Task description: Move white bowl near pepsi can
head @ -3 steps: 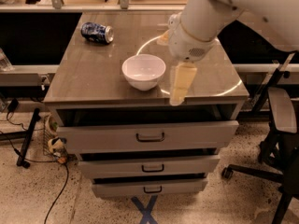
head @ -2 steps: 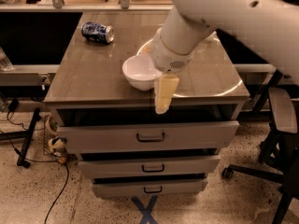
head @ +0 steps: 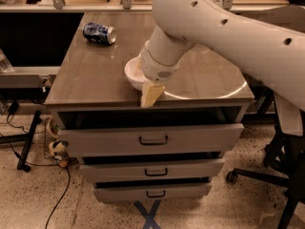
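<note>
Scene: a grey cabinet with a flat top (head: 90, 80), seen from the front and above.
Arm (head: 219, 23): white and thick, entering from the upper right and bending down over the front middle of the top.
Gripper (head: 152, 94): two cream-coloured fingers below the arm's wrist, pointing down. One tip lies over the front edge of the top, just in front of the bowl.
Gripper state: a second cream finger shows inside the bowl, so the gripper is partly spread, but it is not visible whether it holds anything.
Bowl (head: 132, 75): white and upright, on the top near the front edge, about midway along it. The wrist covers most of it, and only the left rim and side show. Contact with the gripper is not visible.
Can (head: 99, 33): dark blue with white markings, lying on its side near the far left corner of the top, silver end to the right. It is well apart from the bowl, with bare top between them.
Reflection (head: 214, 93): a bright curved arc on the right half of the top.
Drawers (head: 152, 140): three, stacked below the top, each with a dark handle. The top one stands slightly out.
Floor: speckled, with a blue tape cross (head: 149, 214) before the cabinet and a black cable (head: 62, 194) at the left.
Chair (head: 286, 161): dark, at the right edge, partly hidden by the arm.
</note>
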Available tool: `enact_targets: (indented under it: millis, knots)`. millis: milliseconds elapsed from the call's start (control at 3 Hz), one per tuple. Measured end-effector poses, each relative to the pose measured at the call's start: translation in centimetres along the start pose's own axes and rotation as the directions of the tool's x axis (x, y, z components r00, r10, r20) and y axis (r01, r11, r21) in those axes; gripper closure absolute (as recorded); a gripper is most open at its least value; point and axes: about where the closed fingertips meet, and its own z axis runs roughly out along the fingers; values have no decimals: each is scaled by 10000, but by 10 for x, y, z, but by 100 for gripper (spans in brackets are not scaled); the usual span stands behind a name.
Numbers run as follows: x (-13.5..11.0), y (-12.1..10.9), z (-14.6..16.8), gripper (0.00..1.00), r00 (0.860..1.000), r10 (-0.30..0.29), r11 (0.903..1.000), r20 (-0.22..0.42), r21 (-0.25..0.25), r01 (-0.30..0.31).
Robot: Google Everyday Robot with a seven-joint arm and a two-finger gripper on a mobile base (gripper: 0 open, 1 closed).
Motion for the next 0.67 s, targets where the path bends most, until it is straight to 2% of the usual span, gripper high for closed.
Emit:
enact_targets:
  millis: [333,667]
  knots:
    - [2,-8,7,61,9999,155,9999,-1,75,-155]
    - [2,-23,-6,84,9996,259,9983,87,527,-263]
